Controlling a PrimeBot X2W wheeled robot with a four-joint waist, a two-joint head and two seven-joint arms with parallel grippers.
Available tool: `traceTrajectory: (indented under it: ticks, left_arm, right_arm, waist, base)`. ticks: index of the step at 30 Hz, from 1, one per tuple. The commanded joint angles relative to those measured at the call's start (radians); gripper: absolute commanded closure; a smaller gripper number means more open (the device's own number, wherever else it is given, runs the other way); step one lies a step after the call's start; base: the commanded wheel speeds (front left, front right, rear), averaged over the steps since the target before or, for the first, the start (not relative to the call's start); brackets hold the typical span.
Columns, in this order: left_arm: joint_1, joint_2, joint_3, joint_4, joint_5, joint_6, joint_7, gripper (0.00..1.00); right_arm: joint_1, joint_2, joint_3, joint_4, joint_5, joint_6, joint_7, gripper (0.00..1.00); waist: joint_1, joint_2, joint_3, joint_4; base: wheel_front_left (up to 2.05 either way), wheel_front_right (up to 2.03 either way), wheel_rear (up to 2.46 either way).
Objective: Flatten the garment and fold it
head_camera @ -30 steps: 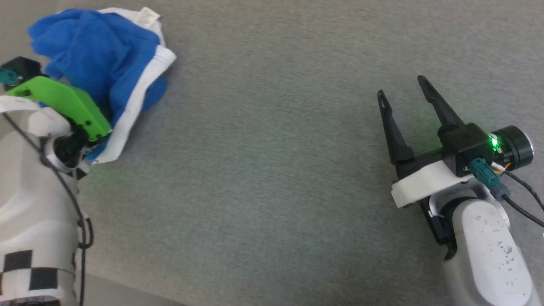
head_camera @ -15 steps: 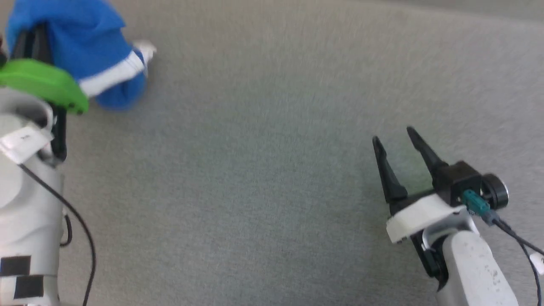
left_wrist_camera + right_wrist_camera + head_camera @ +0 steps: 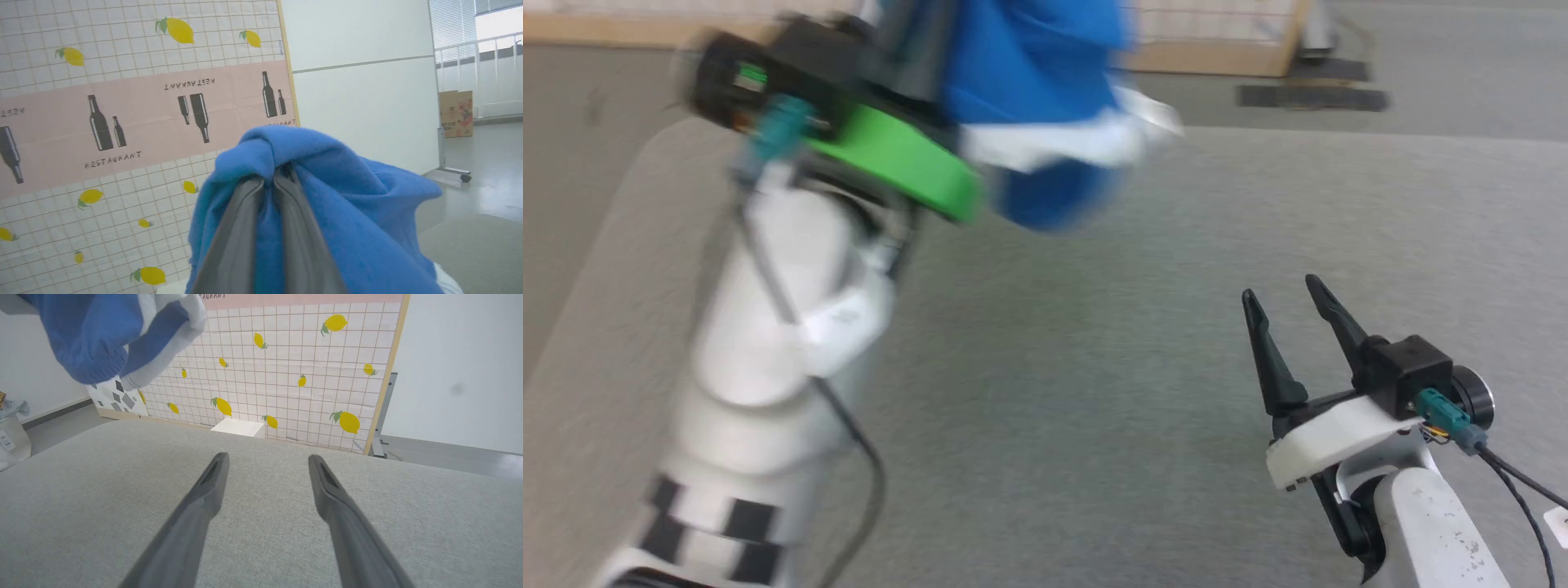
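Grey tabletop [image 3: 1094, 367]; garment [image 3: 1029, 73] in left tool [image 3: 272, 179]

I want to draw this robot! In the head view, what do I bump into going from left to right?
white left arm → blue garment → open right pincer

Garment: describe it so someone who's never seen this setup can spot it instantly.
Start at the wide grey surface before the lemon-print panel. Above its far left side, the left hand is shut on the garment, a bunched bright blue bundle with a white edge band. It is the only bright blue thing, and the right hand is open and empty.
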Motion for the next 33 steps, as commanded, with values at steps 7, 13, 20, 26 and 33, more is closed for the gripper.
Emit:
traceTrajectory:
  ticks: [7, 13, 20, 26, 33]
  left_arm:
    - [0.101, -0.082, -0.132, 0.180, -0.051, -0.021, 0.084, 1.00]
    - [0.169, -0.105, -0.207, 0.404, -0.130, -0.030, 0.320, 1.00]
    - [0.211, -0.119, -0.209, 0.487, -0.276, -0.036, 0.549, 0.00]
    - [0.263, -0.112, -0.116, 0.327, -0.389, -0.039, 0.384, 0.00]
    - [0.367, -0.034, 0.009, 0.107, -0.320, 0.043, 0.019, 0.00]
  right_arm:
    - [-0.002, 0.000, -0.025, 0.003, 0.023, -0.002, -0.015, 0.00]
    - [-0.008, 0.000, -0.044, 0.012, 0.034, -0.002, -0.025, 0.00]
    - [-0.001, 0.000, -0.057, 0.018, 0.035, -0.002, -0.028, 0.00]
    - [0.001, 0.000, -0.049, 0.013, 0.032, -0.002, -0.022, 0.00]
    - [0.009, 0.000, -0.042, -0.009, 0.013, -0.002, 0.003, 0.00]
  waist:
    - [0.0001, -0.0001, 0.020, -0.226]
    - [0.0001, -0.0001, 0.042, -0.277]
    - [0.0001, -0.0001, 0.036, -0.261]
    - [0.0001, -0.0001, 0.016, -0.214]
    - [0.0001, -0.0001, 0.018, -0.140]
  base:
    - [0.00, 0.00, 0.00]
    - [0.00, 0.00, 0.00]
    - [0.00, 0.00, 0.00]
    - [0.00, 0.00, 0.00]
    - [0.00, 0.00, 0.00]
